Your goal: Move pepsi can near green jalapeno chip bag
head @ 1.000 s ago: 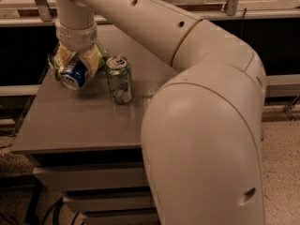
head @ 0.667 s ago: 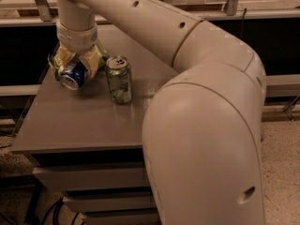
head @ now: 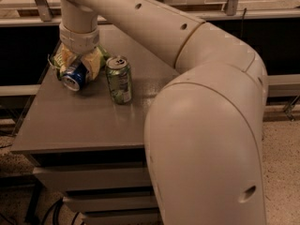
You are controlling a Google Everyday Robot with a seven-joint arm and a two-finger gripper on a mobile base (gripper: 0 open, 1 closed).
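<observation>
The pepsi can is blue with a silver top. It is tilted with its top toward the camera, at the table's far left. My gripper reaches down from above, with its yellowish fingers open on both sides of the can. The green jalapeno chip bag lies right behind the gripper. Only light-green crumpled edges show on either side of the fingers; the rest is hidden. The can is right against the bag.
A green soda can stands upright just right of the gripper. The grey table has drawers below its front edge. My large arm covers the right half of the view. A dark railing runs behind the table.
</observation>
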